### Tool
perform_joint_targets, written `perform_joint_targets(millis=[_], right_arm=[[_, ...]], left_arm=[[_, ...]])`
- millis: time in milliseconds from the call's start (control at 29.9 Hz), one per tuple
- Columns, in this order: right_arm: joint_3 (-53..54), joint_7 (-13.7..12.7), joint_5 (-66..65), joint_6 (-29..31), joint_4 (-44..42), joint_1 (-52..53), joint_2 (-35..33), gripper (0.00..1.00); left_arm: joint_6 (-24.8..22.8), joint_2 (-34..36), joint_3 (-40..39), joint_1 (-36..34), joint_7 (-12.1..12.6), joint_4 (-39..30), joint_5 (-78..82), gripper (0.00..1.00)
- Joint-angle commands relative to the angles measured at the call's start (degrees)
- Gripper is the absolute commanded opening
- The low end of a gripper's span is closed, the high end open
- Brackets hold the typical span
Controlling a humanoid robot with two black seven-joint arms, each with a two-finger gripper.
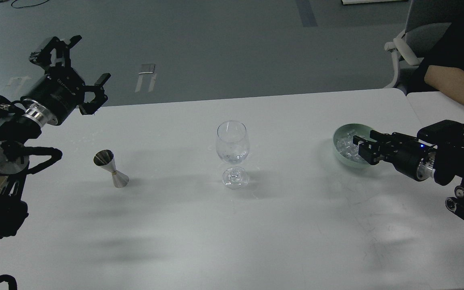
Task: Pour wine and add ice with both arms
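A clear wine glass (232, 146) stands upright in the middle of the white table (232, 225). A steel jigger (111, 168) stands tilted to its left. A pale green bowl (338, 155) at the right holds a heap of clear ice (344, 145) cubes. My right gripper (360, 147) reaches in from the right over the bowl's right half, just above the ice, with its fingers a little apart and nothing seen between them. My left gripper (89, 64) is open and empty, raised over the table's far left edge, well above and behind the jigger.
A person's bare forearm (455, 86) rests at the far right by a second table (429, 106). A grey chair (411, 38) stands behind it. The floor lies beyond the table's far edge.
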Motion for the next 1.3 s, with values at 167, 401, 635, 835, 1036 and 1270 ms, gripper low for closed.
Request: perform_joint_targets(millis=[167,401,635,835,1036,1270], right_arm=[[-0.29,0.0,0.0,0.17,-0.84,0.1,0.89,0.53],[-0.47,0.0,0.0,0.87,-1.37,0.97,1.77,0.52],[-0.99,0.0,0.0,0.96,-2.16,1.59,2.3,0.52],[-1.35,0.0,0.0,0.96,-3.13,2.03,2.82,0.51],[-2.23,0.0,0.0,0.96,-3.21,2.12,2.74,0.51],[-2.49,0.0,0.0,0.96,-3.39,2.12,2.74,0.48]], left_arm=[[-0.12,0.09,0.0,-0.06,0.0,0.0,0.01,0.99],[-0.21,0.09,-0.08,0.03,0.0,0.0,0.01,0.99],[-0.3,0.09,-0.08,0.03,0.0,0.0,0.01,0.99],[-0.3,0.09,-0.08,0.03,0.0,0.0,-0.08,0.99],[-0.39,0.09,-0.08,0.03,0.0,0.0,-0.08,0.99],[-0.39,0.09,-0.08,0.03,0.0,0.0,-0.08,0.99]])
